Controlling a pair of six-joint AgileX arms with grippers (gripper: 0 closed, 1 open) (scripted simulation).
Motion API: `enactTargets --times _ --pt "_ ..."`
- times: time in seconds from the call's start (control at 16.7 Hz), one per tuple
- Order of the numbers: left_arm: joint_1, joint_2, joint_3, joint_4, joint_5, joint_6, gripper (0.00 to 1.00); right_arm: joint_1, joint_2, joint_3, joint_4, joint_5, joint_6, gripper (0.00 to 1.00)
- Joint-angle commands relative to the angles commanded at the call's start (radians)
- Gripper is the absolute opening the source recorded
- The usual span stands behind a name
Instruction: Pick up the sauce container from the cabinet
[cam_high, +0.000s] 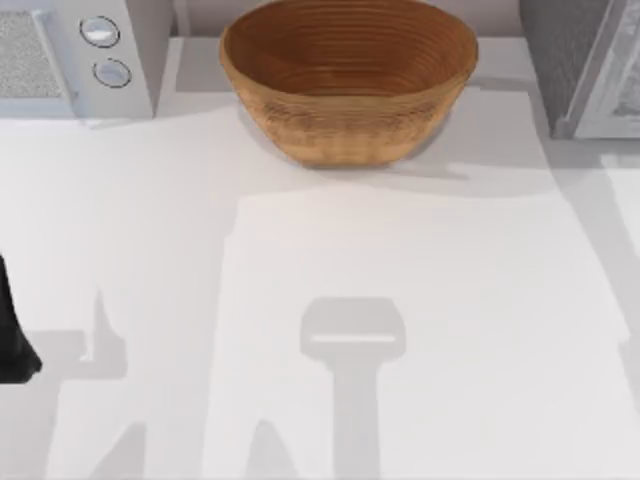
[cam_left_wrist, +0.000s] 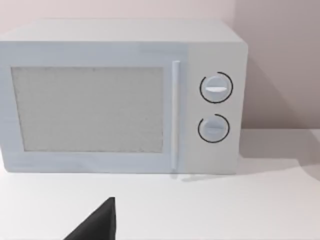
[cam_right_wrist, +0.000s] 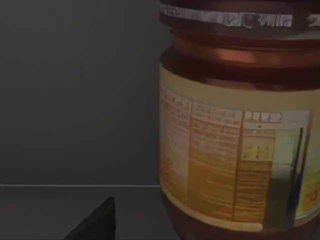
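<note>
The sauce container (cam_right_wrist: 235, 125) stands upright and very close in the right wrist view. It is a jar with a dark maroon lid, an orange-brown body and a yellow printed label. It sits inside a dim grey space with a flat floor and a plain back wall. A dark part of my right gripper (cam_right_wrist: 95, 225) shows low in that view, beside the jar and apart from it. My left gripper (cam_left_wrist: 97, 222) is parked in front of the microwave, and its arm (cam_high: 12, 335) is at the table's left edge.
A big woven brown bowl (cam_high: 348, 75) stands at the back middle of the white table (cam_high: 400, 260). A white microwave (cam_high: 70, 50) with two dials is at the back left. The grey cabinet (cam_high: 590, 70) is at the back right.
</note>
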Motion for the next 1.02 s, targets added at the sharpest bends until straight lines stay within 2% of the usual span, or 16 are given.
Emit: enactTargets --times 0.18,0.54,1.02 --pt "0.0 0.0 0.0 0.0 0.0 0.0 1.0 -0.021 0.082 0.074 0.019 -0.019 0.0 1.0" --pt "0.0 0.0 0.0 0.0 0.0 0.0 1.0 -0.02 0.099 0.09 0.016 -0.018 0.0 1.0" --pt "0.0 0.0 0.0 0.0 0.0 0.0 1.0 -0.039 0.32 0.387 -0.053 -0.032 0.0 1.0"
